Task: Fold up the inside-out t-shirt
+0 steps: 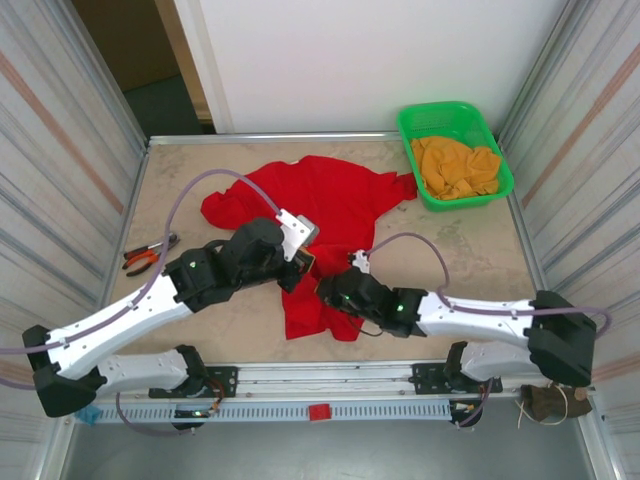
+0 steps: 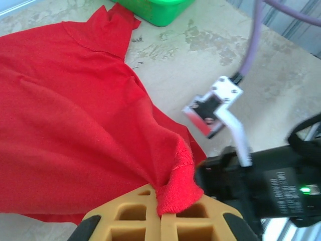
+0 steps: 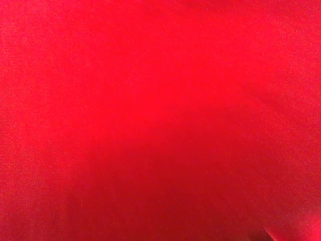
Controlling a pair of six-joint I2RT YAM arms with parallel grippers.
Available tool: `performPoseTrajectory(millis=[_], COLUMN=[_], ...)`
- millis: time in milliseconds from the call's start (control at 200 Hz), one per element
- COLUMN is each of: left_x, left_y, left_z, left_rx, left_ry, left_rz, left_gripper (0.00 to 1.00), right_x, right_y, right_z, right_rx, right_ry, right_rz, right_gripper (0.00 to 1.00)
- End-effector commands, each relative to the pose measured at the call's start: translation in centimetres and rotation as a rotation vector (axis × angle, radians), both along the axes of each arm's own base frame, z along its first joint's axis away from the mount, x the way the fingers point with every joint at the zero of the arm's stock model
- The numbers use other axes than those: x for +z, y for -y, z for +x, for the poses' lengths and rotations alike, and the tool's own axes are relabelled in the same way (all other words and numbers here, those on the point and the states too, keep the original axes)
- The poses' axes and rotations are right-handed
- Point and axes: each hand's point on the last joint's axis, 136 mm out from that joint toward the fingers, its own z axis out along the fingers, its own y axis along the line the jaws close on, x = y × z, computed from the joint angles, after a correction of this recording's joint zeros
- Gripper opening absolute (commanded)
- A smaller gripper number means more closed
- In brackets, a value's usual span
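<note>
**Left claw**: the fingers are closed on a bunched fold of the t-shirt, with a stitched edge caught between them. The grip is judged secure but narrow.

**T-shirt:** it lies crumpled across the middle of the worktop. One sleeve is spread towards the far right, and a lower flap is drawn towards the near edge between the two arms. The fabric is to be treated as light, soft and limp. No shape will be kept when it is lifted, and it is expected to stretch and drag over the worktop. Hold is best taken at hems, seams or corners, where the cloth is doubled and less likely to slip. Two well-separated holds are advised.

**Right claw**: it is above the worktop, at the near flap. Its wrist view shows red cloth from edge to edge, so it cannot be told whether the fingers are apart or together.

**Green basket**: it holds an orange-yellow cloth at the far right corner and is to be left alone.
</note>
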Motion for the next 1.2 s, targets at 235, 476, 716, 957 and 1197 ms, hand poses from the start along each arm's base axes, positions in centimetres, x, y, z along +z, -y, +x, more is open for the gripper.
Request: performPoseTrajectory(millis=[235,476,716,957,1197], left_x=[1.8,3.0,3.8,6.2,9.4], left_y=[0.1,0.6,0.7,2.5,3.3], left_z=[-1.9,-2.5,-0.1,-0.4,-1.9], left_rx=[-0.083,-0.123,0.018,-0.036,-0.101], left_ry=[-0.026,-0.017,-0.039,-0.066,-0.064], left_rz=[-0.083,-0.126,-0.155,-0.217,-0.297], left_gripper=[0.00,0.00,0.00,0.00,0.00], right_x=[-0.1,-1.9,-2.5,-4.2,-4.1], right_y=[-0.2,-0.2,-7.2,-7.1,-5.2], right_z=[5.1,6.3,0.7,3.8,10.6], right_rx=[-0.058,0.005,0.252,0.159,0.017], right_ry=[0.244,0.264,0.380,0.325,0.271], right_rz=[-0.094,-0.146,-0.104,-0.123,-0.148], right_gripper=[0.09,0.08,0.05,0.05,0.12])
